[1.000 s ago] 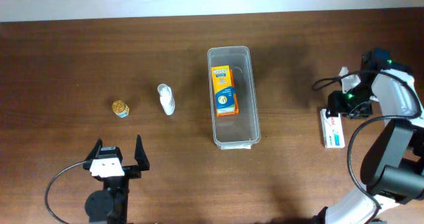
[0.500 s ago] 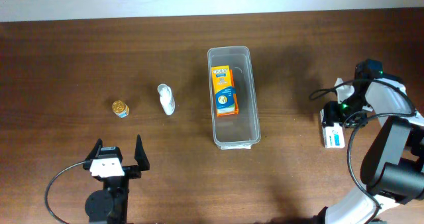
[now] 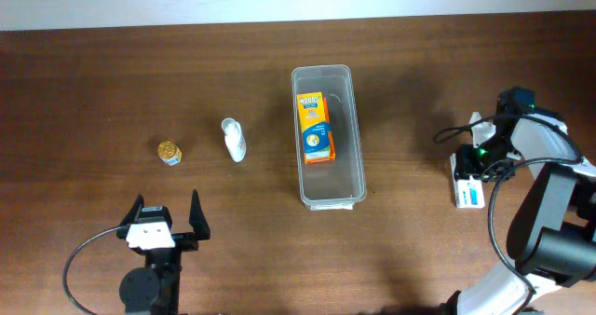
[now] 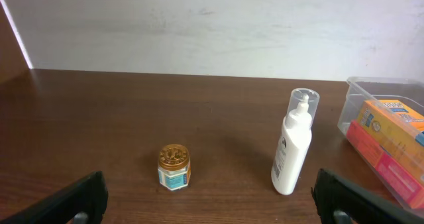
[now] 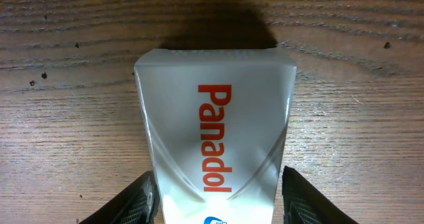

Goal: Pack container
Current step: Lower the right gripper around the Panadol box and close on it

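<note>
The right pincer (image 5: 217, 192) was spread open over the Panadol box (image 5: 215, 118), one finger by each long side, and the container (image 3: 321, 69) lay well apart to its left, long the same way as the box.

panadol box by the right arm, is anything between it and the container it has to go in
Nothing visible. Only bare table lies between the Panadol box and the container to its left. The right gripper straddles the box. Inside the container, an orange box fills the far half; the near half is free.
</note>
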Controlling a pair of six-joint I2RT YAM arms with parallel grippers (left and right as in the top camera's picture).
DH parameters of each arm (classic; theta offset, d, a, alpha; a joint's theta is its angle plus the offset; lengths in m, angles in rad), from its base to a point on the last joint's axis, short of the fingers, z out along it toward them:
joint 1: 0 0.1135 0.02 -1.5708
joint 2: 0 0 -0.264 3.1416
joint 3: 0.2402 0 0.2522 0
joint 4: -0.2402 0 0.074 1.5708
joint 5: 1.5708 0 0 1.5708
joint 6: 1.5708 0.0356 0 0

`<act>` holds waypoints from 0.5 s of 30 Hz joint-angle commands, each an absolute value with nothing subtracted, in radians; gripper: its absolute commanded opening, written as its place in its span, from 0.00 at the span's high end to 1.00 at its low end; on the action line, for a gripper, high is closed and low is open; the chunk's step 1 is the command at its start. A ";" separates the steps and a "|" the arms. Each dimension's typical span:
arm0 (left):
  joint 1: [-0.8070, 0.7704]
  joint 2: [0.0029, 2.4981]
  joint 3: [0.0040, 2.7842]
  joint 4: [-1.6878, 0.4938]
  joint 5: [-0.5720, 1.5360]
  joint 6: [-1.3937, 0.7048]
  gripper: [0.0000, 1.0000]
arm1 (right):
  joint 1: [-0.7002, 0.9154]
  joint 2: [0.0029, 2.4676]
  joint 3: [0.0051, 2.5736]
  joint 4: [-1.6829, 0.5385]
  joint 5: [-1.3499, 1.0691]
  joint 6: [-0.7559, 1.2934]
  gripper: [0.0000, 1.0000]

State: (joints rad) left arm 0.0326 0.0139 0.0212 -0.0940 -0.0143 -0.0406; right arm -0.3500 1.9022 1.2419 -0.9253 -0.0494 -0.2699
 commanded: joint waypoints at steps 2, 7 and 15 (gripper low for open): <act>0.038 0.008 0.015 -0.092 -0.006 -0.025 0.01 | -0.354 1.932 1.232 -0.919 -0.044 -0.272 0.47; 0.038 0.008 0.015 -0.092 -0.006 -0.025 0.01 | -0.354 1.938 1.230 -0.918 -0.056 -0.272 0.46; 0.038 0.008 0.015 -0.092 -0.006 -0.025 0.01 | -0.354 1.938 1.223 -0.912 -0.056 -0.272 0.47</act>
